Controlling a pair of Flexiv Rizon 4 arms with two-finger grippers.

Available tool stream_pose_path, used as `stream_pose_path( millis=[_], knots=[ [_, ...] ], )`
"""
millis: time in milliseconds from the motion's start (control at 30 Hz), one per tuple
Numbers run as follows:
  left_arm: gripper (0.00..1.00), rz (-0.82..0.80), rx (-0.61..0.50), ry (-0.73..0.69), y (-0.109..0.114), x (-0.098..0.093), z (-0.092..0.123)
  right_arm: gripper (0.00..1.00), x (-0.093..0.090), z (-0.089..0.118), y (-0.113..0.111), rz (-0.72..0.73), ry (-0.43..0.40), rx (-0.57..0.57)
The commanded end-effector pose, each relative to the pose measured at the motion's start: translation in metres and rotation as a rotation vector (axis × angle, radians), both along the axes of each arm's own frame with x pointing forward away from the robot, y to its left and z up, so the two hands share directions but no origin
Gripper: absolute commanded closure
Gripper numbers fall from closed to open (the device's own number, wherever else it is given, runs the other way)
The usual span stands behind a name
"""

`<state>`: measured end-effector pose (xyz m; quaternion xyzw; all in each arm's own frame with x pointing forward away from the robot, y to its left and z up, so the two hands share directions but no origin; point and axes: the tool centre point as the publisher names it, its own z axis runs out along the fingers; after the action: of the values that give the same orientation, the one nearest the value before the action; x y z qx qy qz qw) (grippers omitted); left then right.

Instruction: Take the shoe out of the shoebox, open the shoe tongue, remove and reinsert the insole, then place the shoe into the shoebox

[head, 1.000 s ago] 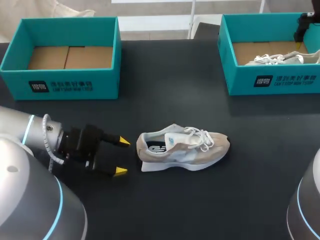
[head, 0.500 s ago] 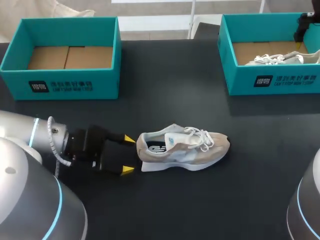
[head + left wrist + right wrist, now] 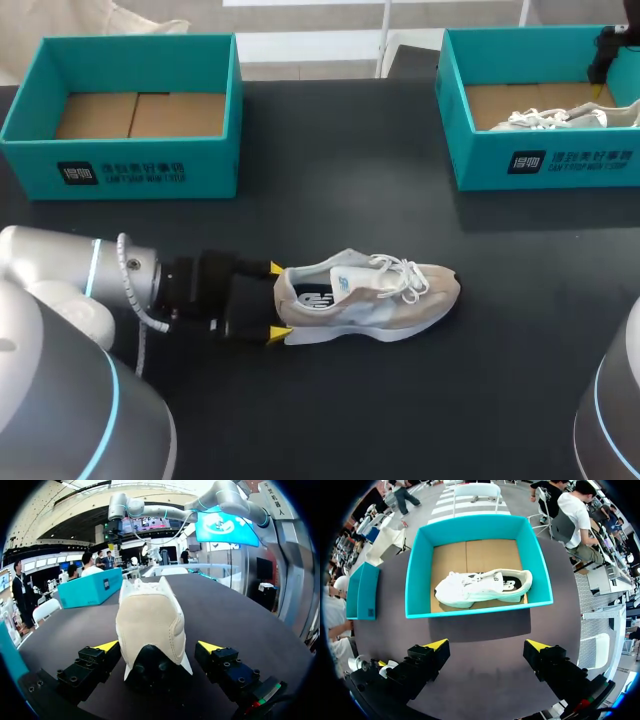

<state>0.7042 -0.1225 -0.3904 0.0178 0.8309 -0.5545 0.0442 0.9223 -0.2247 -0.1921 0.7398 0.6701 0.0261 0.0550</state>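
A beige sneaker (image 3: 372, 295) with white laces stands on its sole on the dark surface (image 3: 350, 200), outside both boxes and roughly midway between them, nearer the front edge. Its toe points toward the right arm's side and its heel faces the left gripper (image 3: 277, 300). The shoe's opening shows a dark insole with pale print and a light tongue lying over it.

The left arm comes in low from the left, and its gripper lies level with the surface with one yellow tip on either side of the heel. In the left wrist view the heel of the sneaker (image 3: 150, 620) sits between the fingers of the left gripper (image 3: 159, 646), with a strip of surface showing on both sides. The gripper is spread and holds nothing.

The empty teal shoebox (image 3: 140, 165) stands at the far left of the surface, its cardboard floor bare. The second teal shoebox (image 3: 560, 160) stands at the far right with a white shoe (image 3: 560, 117) lying in it.

The right wrist view looks straight down into that second shoebox (image 3: 415, 580), where the white shoe (image 3: 480, 586) sits on its sole across the cardboard floor. The right gripper (image 3: 487, 645) hangs above the box's near wall, its fingers wide apart and holding nothing.
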Motion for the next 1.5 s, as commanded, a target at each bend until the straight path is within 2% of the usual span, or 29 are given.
stream_pose_path(
  millis=[33, 367, 467, 633, 700, 733, 767, 833, 900, 967, 1033, 1067, 1500],
  knots=[
    [0.00, 0.003, 0.013, -0.010, -0.013, 0.004, -0.007, 0.00, 0.000, 0.000, 0.000, 0.000, 0.000, 0.001],
    [0.01, -0.008, -0.016, 0.010, -0.031, 0.005, -0.018, 0.00, 0.000, 0.000, 0.000, 0.000, 0.000, 0.001],
    [0.11, 0.004, 0.000, 0.009, -0.033, 0.007, -0.024, 0.00, 0.000, 0.000, 0.000, 0.000, 0.000, 0.001],
    [0.16, 0.009, 0.019, 0.020, -0.035, 0.007, -0.034, 0.00, 0.000, 0.000, 0.000, 0.000, 0.000, 0.001],
    [0.24, 0.012, 0.028, 0.023, -0.035, 0.007, -0.037, 0.00, 0.000, 0.000, 0.000, 0.000, 0.000, 0.001],
    [0.36, 0.012, 0.029, 0.024, -0.035, 0.007, -0.038, 0.00, 0.000, 0.000, 0.000, 0.000, 0.000, 0.001],
    [0.53, 0.012, 0.029, 0.026, -0.035, 0.007, -0.038, 0.00, 0.000, 0.000, 0.000, 0.000, 0.000, 0.001],
    [0.67, 0.012, 0.029, 0.029, -0.035, 0.007, -0.039, 0.00, 0.000, 0.000, 0.000, 0.000, 0.000, 0.001],
    [0.74, 0.012, 0.031, 0.032, -0.034, 0.006, -0.038, 0.00, 0.000, 0.000, 0.000, 0.000, 0.000, 0.001],
    [0.90, 0.009, 0.032, 0.034, -0.033, 0.006, -0.037, 0.00, 0.000, 0.000, 0.000, 0.000, 0.000, 0.001],
    [0.93, 0.001, 0.037, 0.036, -0.032, 0.007, -0.034, 0.00, 0.000, 0.000, 0.000, 0.000, 0.000, 0.001],
    [1.00, 0.001, 0.037, 0.035, -0.031, 0.008, -0.033, 0.00, 0.000, 0.000, 0.000, 0.000, 0.000, 0.001],
    [1.00, -0.028, 0.067, 0.056, -0.030, 0.014, -0.031, 0.00, 0.000, 0.000, 0.000, 0.000, 0.000, 0.001]
  ],
)
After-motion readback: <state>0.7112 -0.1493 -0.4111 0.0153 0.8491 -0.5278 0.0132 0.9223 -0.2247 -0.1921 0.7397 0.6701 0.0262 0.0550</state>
